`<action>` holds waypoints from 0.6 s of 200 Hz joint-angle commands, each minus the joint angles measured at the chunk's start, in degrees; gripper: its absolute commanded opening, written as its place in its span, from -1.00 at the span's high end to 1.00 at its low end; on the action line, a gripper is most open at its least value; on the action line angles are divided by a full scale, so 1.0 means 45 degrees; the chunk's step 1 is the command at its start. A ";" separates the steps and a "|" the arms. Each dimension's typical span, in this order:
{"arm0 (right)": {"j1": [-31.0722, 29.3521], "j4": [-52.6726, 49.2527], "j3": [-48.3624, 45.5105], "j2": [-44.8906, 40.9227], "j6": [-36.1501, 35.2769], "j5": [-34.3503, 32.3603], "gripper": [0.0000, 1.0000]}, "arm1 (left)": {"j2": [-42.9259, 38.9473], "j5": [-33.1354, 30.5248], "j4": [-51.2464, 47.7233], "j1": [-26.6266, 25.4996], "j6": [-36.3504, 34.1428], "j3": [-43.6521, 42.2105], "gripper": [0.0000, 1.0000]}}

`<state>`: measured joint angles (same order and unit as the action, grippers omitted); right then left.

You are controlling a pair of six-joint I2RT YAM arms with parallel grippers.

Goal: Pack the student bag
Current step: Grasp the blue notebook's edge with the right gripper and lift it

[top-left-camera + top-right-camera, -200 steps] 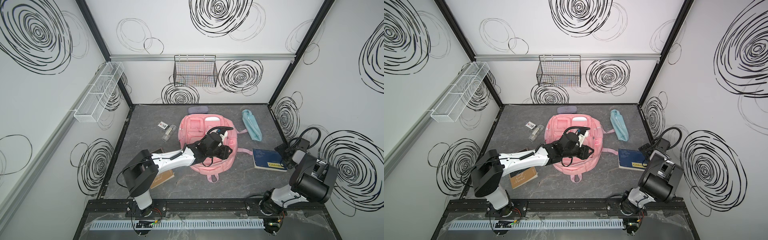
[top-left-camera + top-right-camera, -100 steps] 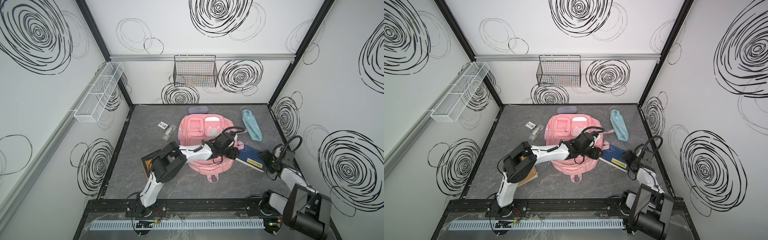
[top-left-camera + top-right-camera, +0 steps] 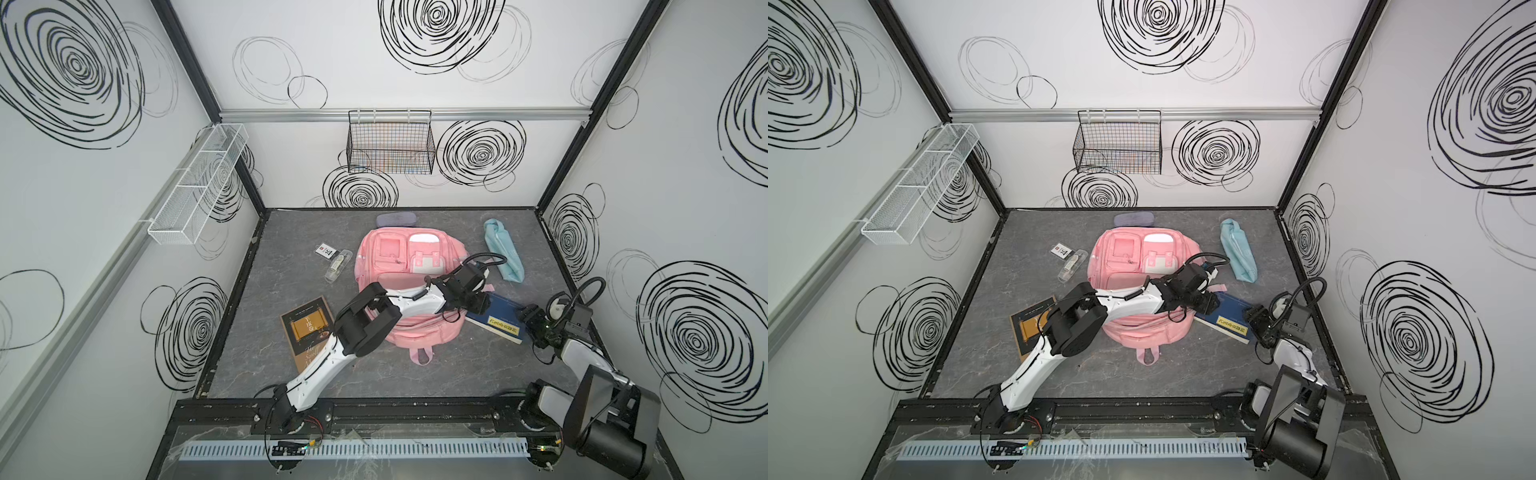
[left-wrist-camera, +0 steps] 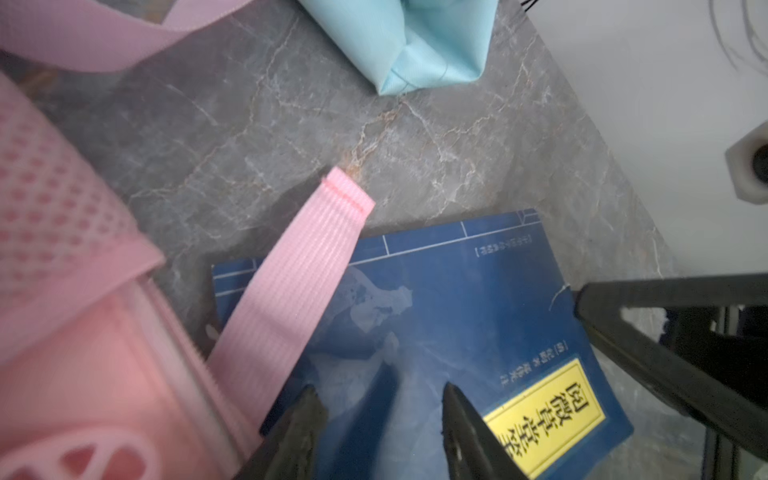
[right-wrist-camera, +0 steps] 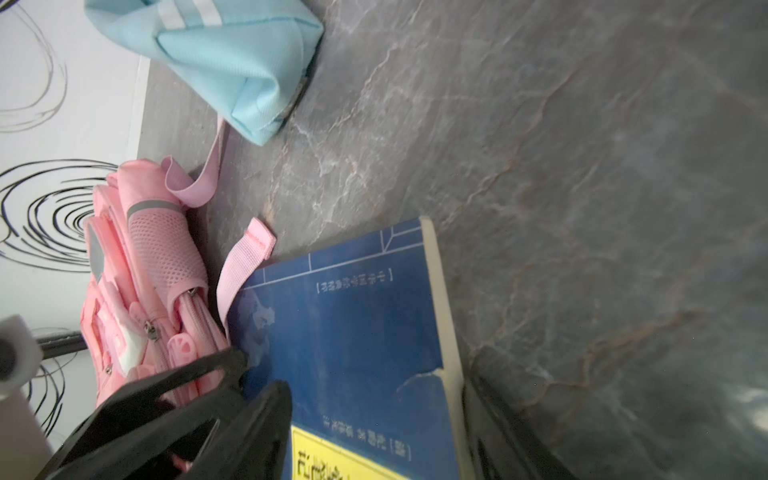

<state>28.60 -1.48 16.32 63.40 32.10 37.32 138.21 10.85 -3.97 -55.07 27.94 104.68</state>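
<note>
student bag [image 3: 380, 253]: pink, white patch
book [image 3: 498, 320]: dark blue, yellow label
pouch [image 3: 503, 249]: light blue
table [image 3: 282, 266]: grey, marbled
walls [image 3: 353, 50]: white, black swirls

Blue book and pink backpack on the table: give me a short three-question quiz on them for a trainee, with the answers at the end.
1. True or false: the blue book lies on top of the student bag.
2. In the left wrist view, what lies across a corner of the blue book?
A. a pink strap
B. a light-blue pouch
C. a wire basket
3. Fill in: the label on the blue book's cover is ___.

Key
1. False: it lies on the table, beside the bag.
2. A
3. yellow
</note>
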 commanded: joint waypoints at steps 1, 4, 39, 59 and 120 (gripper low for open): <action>-0.0068 -0.1013 -0.0572 -0.0118 -0.0062 0.1586 -0.24 | 0.0848 -0.0126 -0.1038 0.0069 0.0060 0.0018 -0.05; -0.0067 -0.0965 -0.0602 -0.0181 -0.0062 0.1723 -0.22 | 0.0897 -0.0065 -0.1055 0.0060 0.0087 0.0021 -0.04; -0.0008 -0.0485 -0.0898 -0.1151 0.0086 0.3658 0.09 | 0.1006 0.0118 -0.0603 -0.0028 0.0328 -0.0667 -0.03; 0.0031 -0.0109 -0.1122 -0.1503 0.0235 0.4745 0.27 | 0.1024 0.0348 -0.0257 -0.0038 0.0578 -0.1037 -0.02; 0.0109 0.2567 -0.2363 -0.1814 0.2145 0.5127 0.03 | 0.0803 0.0902 0.1066 -0.0014 0.1376 -0.2401 0.00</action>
<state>29.36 2.31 7.31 55.59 37.10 55.29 138.63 12.16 7.35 -54.52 30.63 99.29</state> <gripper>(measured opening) 0.497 0.501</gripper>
